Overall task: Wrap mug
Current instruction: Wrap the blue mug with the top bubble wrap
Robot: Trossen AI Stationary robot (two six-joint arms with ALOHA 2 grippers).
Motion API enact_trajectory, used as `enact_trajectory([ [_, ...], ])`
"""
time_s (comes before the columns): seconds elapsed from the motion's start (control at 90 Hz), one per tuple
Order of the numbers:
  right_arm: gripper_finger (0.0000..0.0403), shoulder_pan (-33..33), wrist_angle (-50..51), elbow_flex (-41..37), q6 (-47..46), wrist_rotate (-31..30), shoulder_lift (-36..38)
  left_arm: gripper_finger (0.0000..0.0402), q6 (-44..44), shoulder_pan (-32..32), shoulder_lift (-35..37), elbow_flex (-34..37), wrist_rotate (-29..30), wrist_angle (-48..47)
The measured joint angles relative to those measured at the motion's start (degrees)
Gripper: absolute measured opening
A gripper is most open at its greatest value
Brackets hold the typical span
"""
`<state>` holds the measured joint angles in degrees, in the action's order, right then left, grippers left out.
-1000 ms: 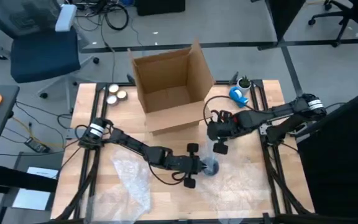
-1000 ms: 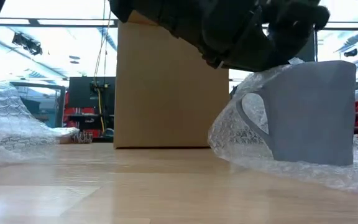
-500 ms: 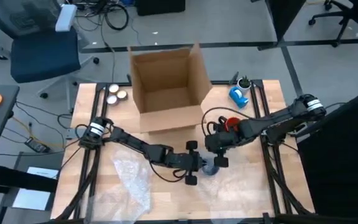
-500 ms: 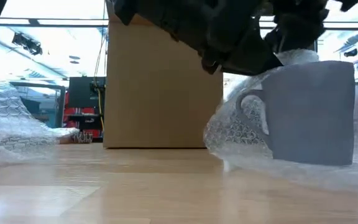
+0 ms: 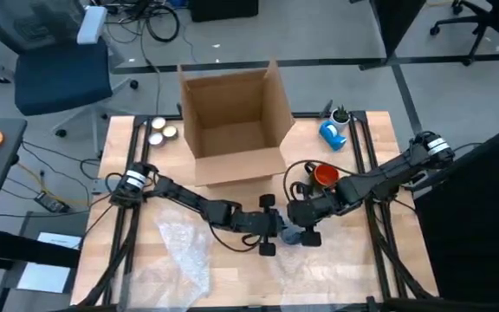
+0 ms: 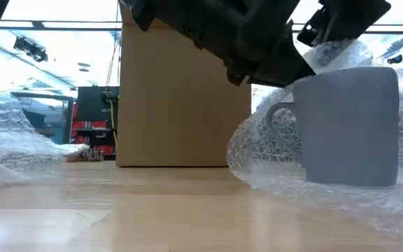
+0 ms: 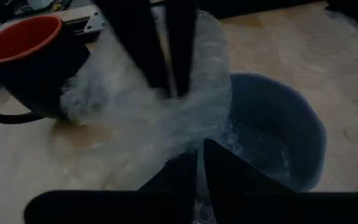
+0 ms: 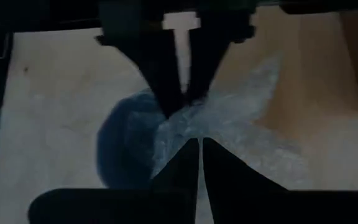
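The grey mug stands upright on the wrap near the table's front edge. Both grippers meet just above it: the left and right each seem pinched on a fold of wrap. Behind stands the box.

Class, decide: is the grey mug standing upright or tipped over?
Upright. The low view shows the grey mug standing flat on the bubble wrap, walls vertical, handle at its side.

Even overhead light up high; low view backlit; wrist views dim, blurred
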<state>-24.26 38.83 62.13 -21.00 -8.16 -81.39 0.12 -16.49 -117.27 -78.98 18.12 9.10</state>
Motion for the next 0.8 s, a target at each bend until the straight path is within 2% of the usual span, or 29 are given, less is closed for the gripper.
enact_trajectory([
  [0.389,0.0,-2.76,-5.76,-4.17,-1.14,0.94,-0.08,0.0015,4.46,0.02,0.98,-3.22,4.49,-3.71],
  [0.8,0.0,-2.92,-6.01,-4.17,-0.57,1.1,-0.08,0.0015,6.78,-1.19,1.25,-16.74,10.97,-33.21],
])
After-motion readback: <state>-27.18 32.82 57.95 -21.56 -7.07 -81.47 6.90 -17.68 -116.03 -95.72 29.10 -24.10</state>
